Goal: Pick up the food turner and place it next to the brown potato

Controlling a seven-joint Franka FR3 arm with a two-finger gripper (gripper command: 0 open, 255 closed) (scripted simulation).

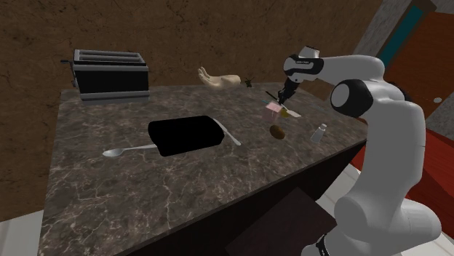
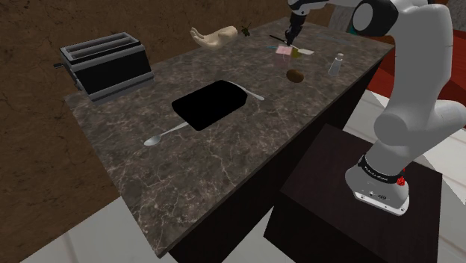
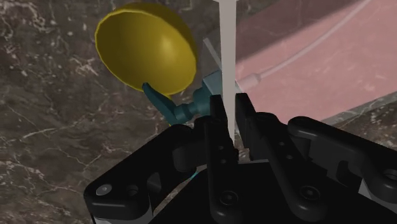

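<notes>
Jaws pinch the thin pale handle of the food turner (image 3: pixel 226 38) low over the worktop (image 1: pixel 145 189), where a black object lies. It looks light, stiff, probably slick, so the handle seems the right hold. Beside it the yellow scoop (image 3: pixel 143 48) is empty; the potato (image 1: pixel 277 132) lies near.

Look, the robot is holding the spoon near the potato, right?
No, the spoon lies loose on the counter. The gripper is shut on the thin white handle of the food turner, near the potato. The wrist view shows it.
</notes>
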